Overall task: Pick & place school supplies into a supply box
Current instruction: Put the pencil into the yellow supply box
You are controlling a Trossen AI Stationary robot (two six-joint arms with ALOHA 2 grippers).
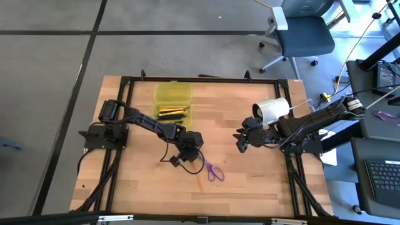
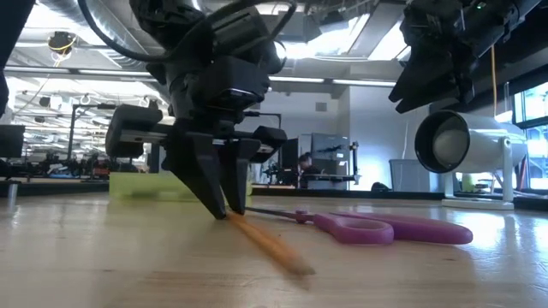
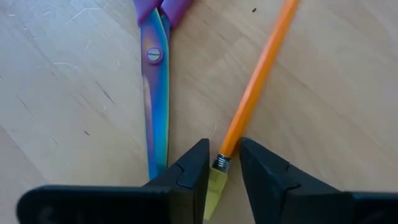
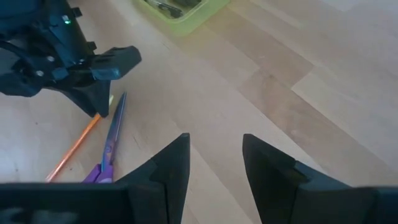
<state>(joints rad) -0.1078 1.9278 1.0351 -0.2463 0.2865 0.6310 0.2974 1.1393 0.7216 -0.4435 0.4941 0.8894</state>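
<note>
The left gripper [image 3: 219, 177] is down at the table [image 1: 250, 181], its two dark fingers [image 3: 193, 171] flanking the eraser end of the orange pencil [image 3: 258, 78]; they stand close on either side of it, a sliver of gap showing, so I cannot tell if they pinch it yet. The pencil lies flat, and the purple-handled scissors [image 1: 214, 170] lie just beside it (blades nearly parallel to the shaft). The yellow-green supply box [image 1: 173, 100] sits open at about eleven o'clock from that gripper, dark and yellow pens inside. The right gripper [image 4: 214, 165] hangs above the table at three o'clock, fingers apart, holding nothing, with the white cylinder [image 1: 274, 110] near it.
</note>
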